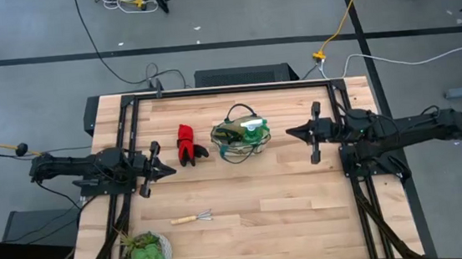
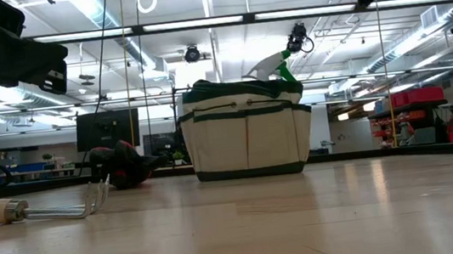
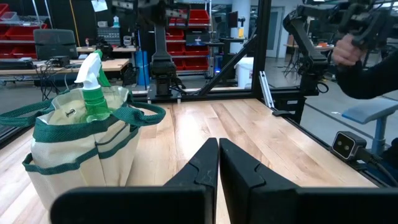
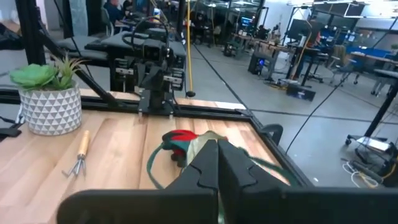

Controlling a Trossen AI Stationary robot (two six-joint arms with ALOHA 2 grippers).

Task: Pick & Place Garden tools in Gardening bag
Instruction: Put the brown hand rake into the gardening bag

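Observation:
The tan gardening bag [image 1: 242, 138] with green trim stands upright on its base at the table's middle; a green spray bottle [image 3: 92, 93] with a white nozzle stands inside it. The red-and-black gloves [image 1: 188, 145] lie flat just left of the bag. The wooden-handled mini rake [image 1: 192, 218] lies flat nearer the front edge. My left gripper [image 1: 170, 170] is shut and empty, left of the gloves. My right gripper [image 1: 291, 130] is shut and empty, right of the bag. The shears and the brush do not show.
A green succulent in a pale pot [image 1: 145, 253] stands at the front left corner. A black metal frame [image 1: 227, 89] runs along the table's far edge and both sides. Bare wood [image 1: 305, 207] lies at the front right. A person's sleeve [image 3: 367, 68] shows beyond the table.

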